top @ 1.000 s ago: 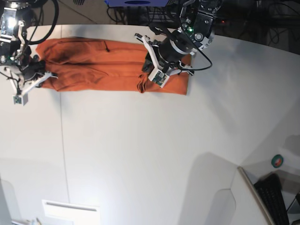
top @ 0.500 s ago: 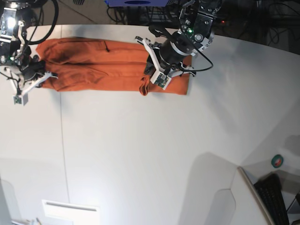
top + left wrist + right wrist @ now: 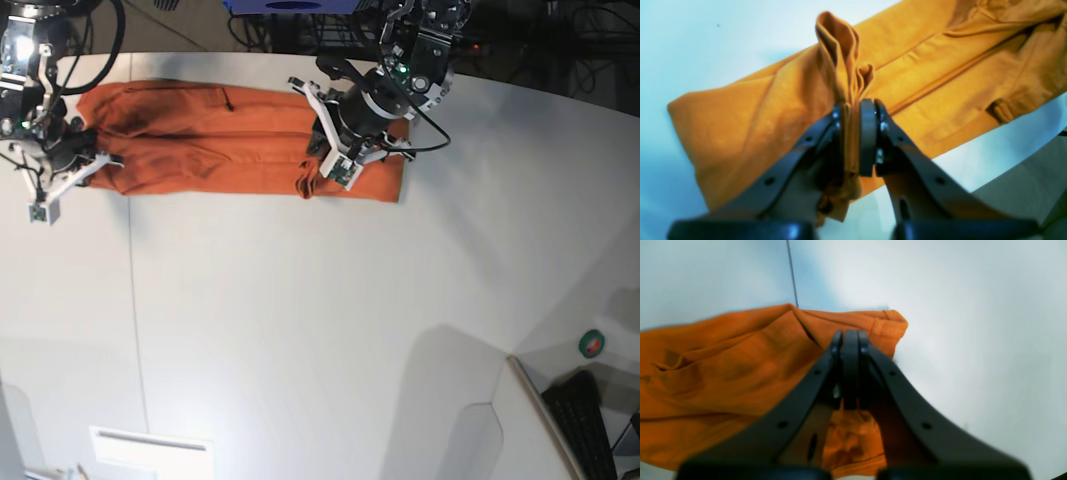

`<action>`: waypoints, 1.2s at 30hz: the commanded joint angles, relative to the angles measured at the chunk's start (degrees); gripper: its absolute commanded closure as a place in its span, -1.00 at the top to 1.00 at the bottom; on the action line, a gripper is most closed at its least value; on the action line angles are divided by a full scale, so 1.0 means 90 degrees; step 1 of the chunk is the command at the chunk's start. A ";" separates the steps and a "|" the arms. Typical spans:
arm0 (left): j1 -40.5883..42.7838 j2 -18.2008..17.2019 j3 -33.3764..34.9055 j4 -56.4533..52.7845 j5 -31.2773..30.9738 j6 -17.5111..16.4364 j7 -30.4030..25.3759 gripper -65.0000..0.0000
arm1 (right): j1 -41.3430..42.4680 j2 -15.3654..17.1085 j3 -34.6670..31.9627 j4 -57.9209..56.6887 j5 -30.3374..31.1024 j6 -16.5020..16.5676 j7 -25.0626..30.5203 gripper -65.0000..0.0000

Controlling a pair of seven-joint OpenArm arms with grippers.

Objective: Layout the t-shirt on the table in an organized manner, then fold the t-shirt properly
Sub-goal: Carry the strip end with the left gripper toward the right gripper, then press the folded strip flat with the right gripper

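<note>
Right gripper [image 3: 68,165]: jaws clamped on the t-shirt's left end.
T-shirt [image 3: 215,150]: orange, folded into a long band, long axis running left to right along the bench's [image 3: 300,320] far edge.
Left gripper [image 3: 318,170]: jaws pinching a raised pleat near the right end.

Dark cables [image 3: 560,40] crowd the upper right of the base view — a blue object [image 3: 290,6] sits at top centre. A black keyboard [image 3: 585,425] occupies the lower right corner.
</note>
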 commanded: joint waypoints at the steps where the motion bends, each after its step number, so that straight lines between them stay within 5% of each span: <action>1: -0.0020 0.0028 0.0018 0.0133 -0.0069 -0.0007 -0.0118 -1.00 | 0.0038 0.0068 0.0039 0.0124 0.0044 0.0004 0.0098 -1.00; 9: -0.0020 0.0028 0.0028 0.0123 -0.0069 -0.0007 -0.0118 -0.97 | 0.0038 0.0068 0.0010 0.0124 0.0044 0.0004 0.0098 -1.00; 22: -0.0196 -0.0002 0.1190 0.0075 -0.0059 -0.0007 -0.0098 0.22 | 0.0038 0.0068 0.0010 0.0124 0.0044 0.0004 0.0098 -1.00; 24: -0.0196 -0.0002 0.1278 0.0143 -0.0059 -0.0007 -0.0098 0.27 | 0.0038 0.0068 0.0010 0.0124 0.0044 0.0004 0.0098 -1.00; 28: -0.0196 -0.0002 0.1190 0.0465 -0.0069 0.0003 -0.0098 0.10 | 0.0028 0.0068 0.0010 0.0124 0.0044 0.0004 0.0098 -1.00; 30: -0.0137 -0.0002 0.0770 0.0670 -0.0069 0.0003 -0.0098 -0.16 | 0.0009 0.0068 -0.0010 0.0202 0.0044 0.0014 0.0078 -1.00; 33: 0.0117 -0.0011 -0.0480 0.0924 -0.0069 -0.0017 -0.0098 -0.90 | -0.0079 0.0058 -0.0205 0.0671 0.0054 0.0092 -0.0205 -1.00; 36: 0.0204 -0.0002 -0.2053 0.1032 -0.0078 -0.0027 -0.0098 -1.00 | -0.0177 -0.0166 -0.0508 0.1345 0.0054 0.0355 -0.0332 -1.00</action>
